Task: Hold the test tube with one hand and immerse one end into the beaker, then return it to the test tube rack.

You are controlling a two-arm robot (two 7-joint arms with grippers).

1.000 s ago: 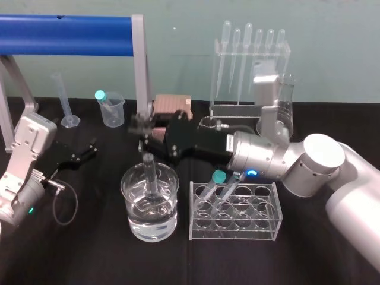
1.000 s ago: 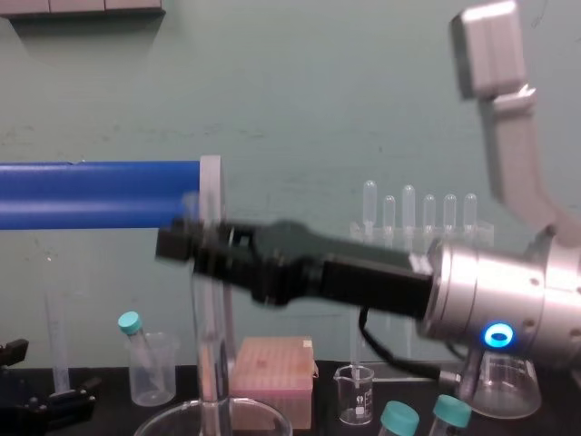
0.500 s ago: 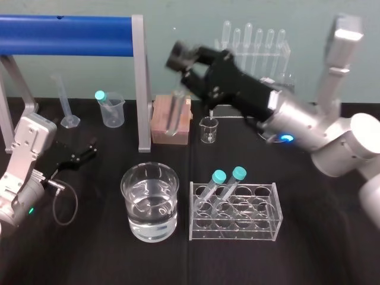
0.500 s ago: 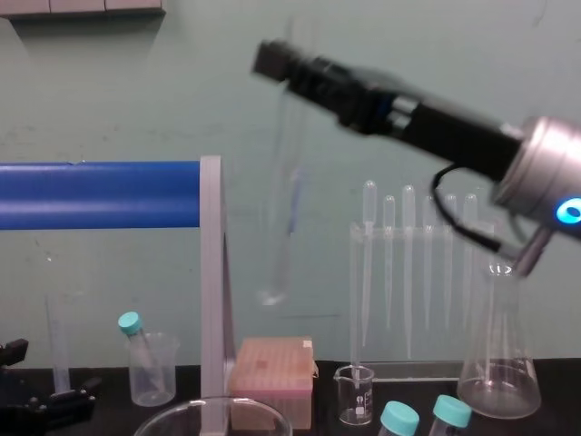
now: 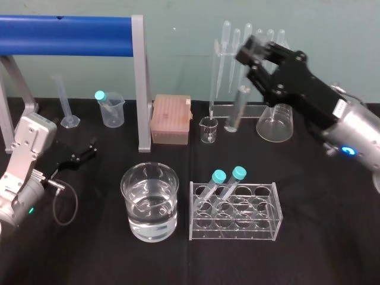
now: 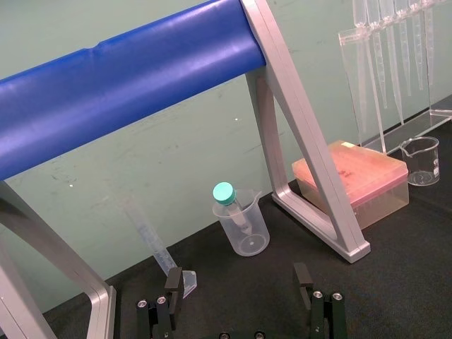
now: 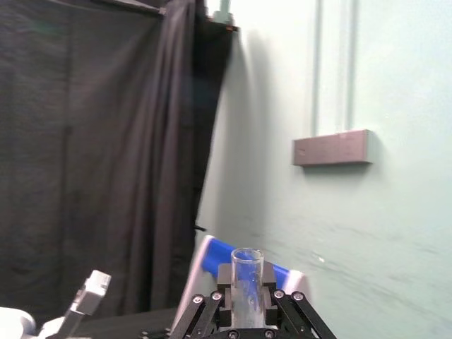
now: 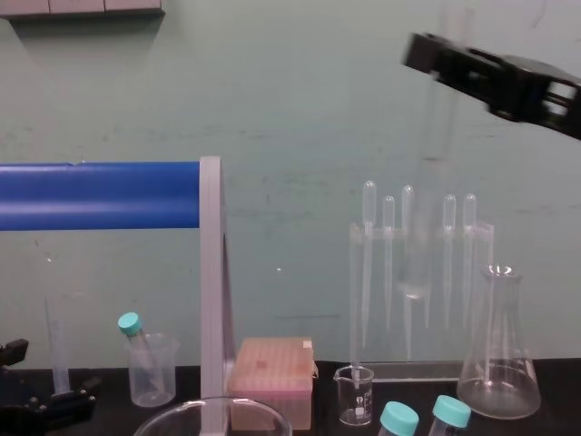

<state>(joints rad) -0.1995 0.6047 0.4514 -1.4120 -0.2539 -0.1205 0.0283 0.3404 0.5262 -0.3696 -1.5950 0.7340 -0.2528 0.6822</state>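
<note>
Right end effector [image 5: 259, 54] is raised high over the back right of the counter [image 5: 323, 237], its fingers [image 7: 282, 305] clamped on the test tube [image 5: 235, 110] near the tube's open top. From the right wrist camera the open rim of the test tube [image 7: 247, 279] stands up just past the right end effector [image 7: 247, 300].

The tube hangs round end down, slightly tilted and clear of the counter. From the head camera it lies in front of the pipette stand [image 5: 249, 65], between the small glass beaker [image 5: 208, 129] and the conical flask [image 5: 275, 124]. From the chest camera the test tube [image 8: 419, 263] is faint under the right end effector [image 8: 454, 62], its rounded bottom level with the pipettes.

The beaker [image 5: 150, 202] stands at the front of the counter, well apart from the tube, partly filled with clear liquid. The test tube rack [image 5: 234, 212] sits just beside it on the right, with two teal-capped tubes [image 5: 228, 178] leaning in its back row.

Left end effector [image 5: 82, 155] is parked low at the left of the counter. The left wrist camera shows the left end effector [image 6: 238, 282] with fingers apart, holding nothing.
</note>
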